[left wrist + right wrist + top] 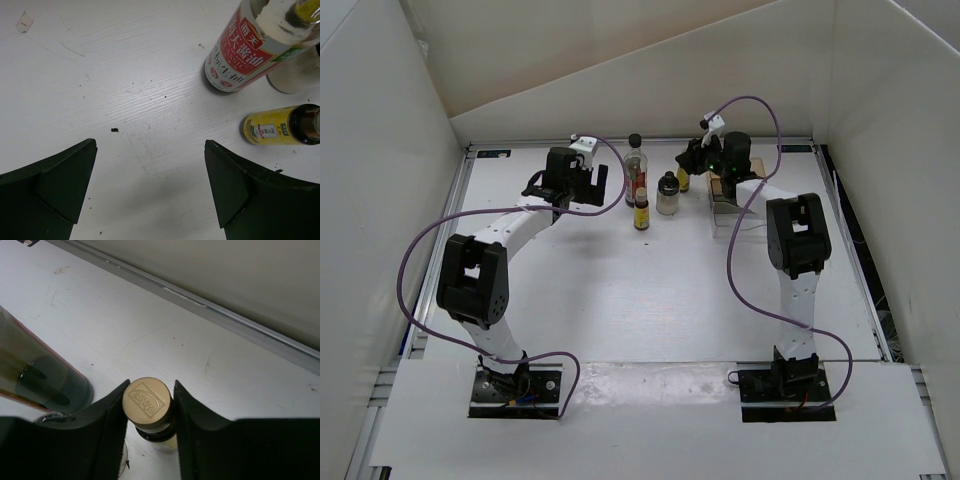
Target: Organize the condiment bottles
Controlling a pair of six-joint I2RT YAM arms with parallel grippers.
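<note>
On the left, our left gripper [150, 147] hangs over the bare white table [620, 300] with its fingers spread wide and nothing between them. Just to its right, near the back edge, the tall dark-red bottle [636, 172] stands upright, and the small yellow bottle [641, 212] stands close in front of it. Next comes the squat jar [668, 195], just beside those two. Further right, we see our right gripper [150, 386] pinching the second small yellow bottle [147, 400] at its gold cap, a finger pressed against each side. The rack [728, 200] sits just right of that bottle.
</note>
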